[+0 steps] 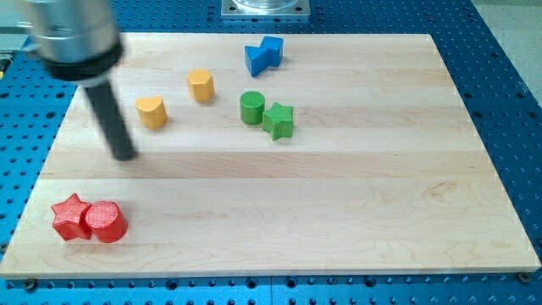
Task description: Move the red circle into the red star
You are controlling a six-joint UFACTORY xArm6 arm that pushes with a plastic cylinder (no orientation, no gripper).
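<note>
Red circle [106,222]: touching red star [70,217] at its 3 o'clock, at the surface's [296,212] 8 o'clock corner. My tip [124,156]: at the pair's 12 o'clock, well apart. My end effector is a bare rod, grasping nothing. Yellow heart [152,111]: at 1 o'clock of tip.

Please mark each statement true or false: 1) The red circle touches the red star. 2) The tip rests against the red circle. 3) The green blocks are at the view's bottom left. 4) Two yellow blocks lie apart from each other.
1) True: the red circle sits against the red star.
2) False: my tip is well above it, toward the yellow heart.
3) False: the green cylinder and green star lie near the top centre.
4) True: the yellow heart and the other yellow block do not touch.
</note>
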